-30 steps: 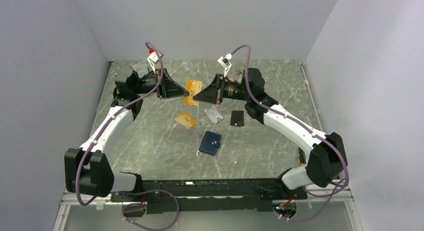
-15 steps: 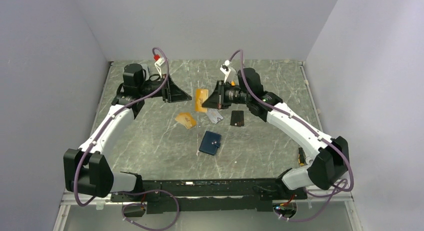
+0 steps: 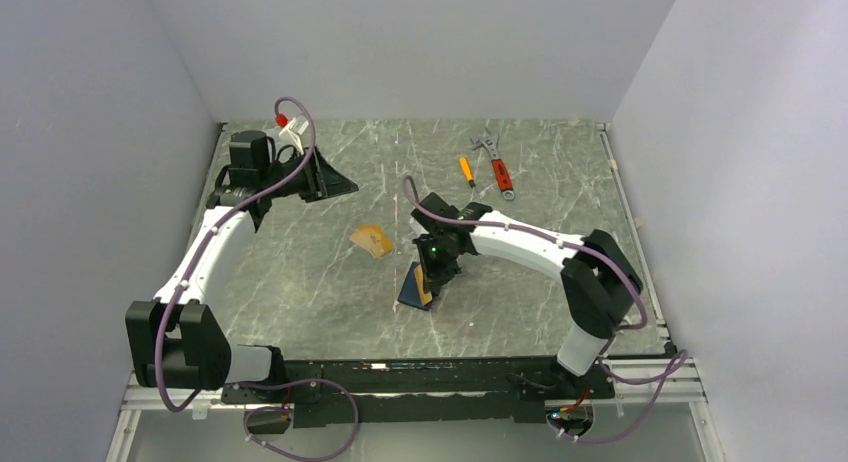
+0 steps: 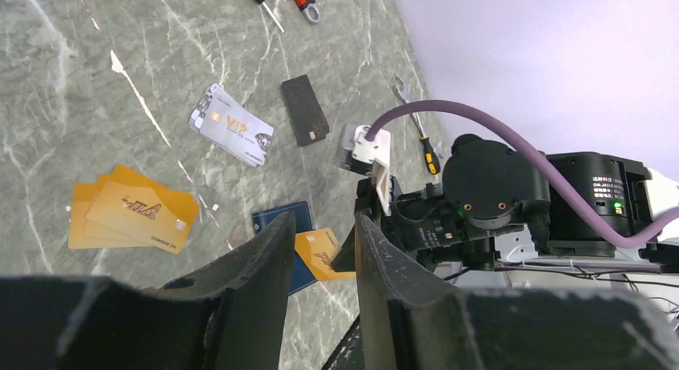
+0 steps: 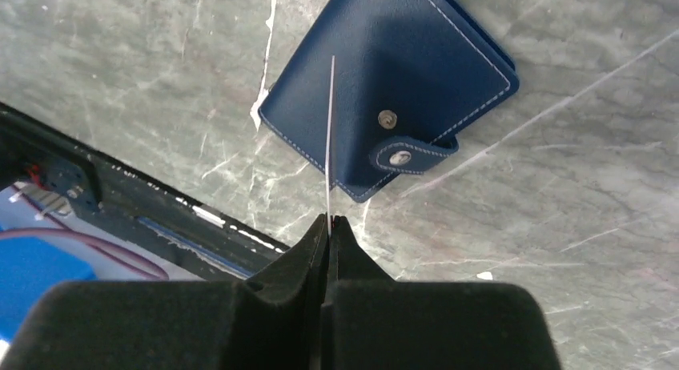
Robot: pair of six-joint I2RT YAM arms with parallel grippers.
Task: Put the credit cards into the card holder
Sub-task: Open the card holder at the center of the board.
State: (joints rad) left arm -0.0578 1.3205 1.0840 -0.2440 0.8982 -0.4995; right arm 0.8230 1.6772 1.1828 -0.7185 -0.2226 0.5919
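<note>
Open marble [image 3: 300, 272] surrounds the unsnapped wallet [image 5: 400, 82]; right gripper [image 5: 328, 219] pinches a card [image 4: 316, 254] edge-on, lengthwise over it, left gripper [image 4: 324, 219] part-open, empty.

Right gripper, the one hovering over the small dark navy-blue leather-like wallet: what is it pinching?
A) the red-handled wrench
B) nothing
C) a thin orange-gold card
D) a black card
C: the right gripper is shut on a thin orange-gold card, which the right wrist view shows edge-on above the folded wallet.

A fixed camera looked down on the worktop [image 3: 320, 272] from its near edge; both wrist cameras, the right closer, shared the card holder [image 5: 416, 74].
</note>
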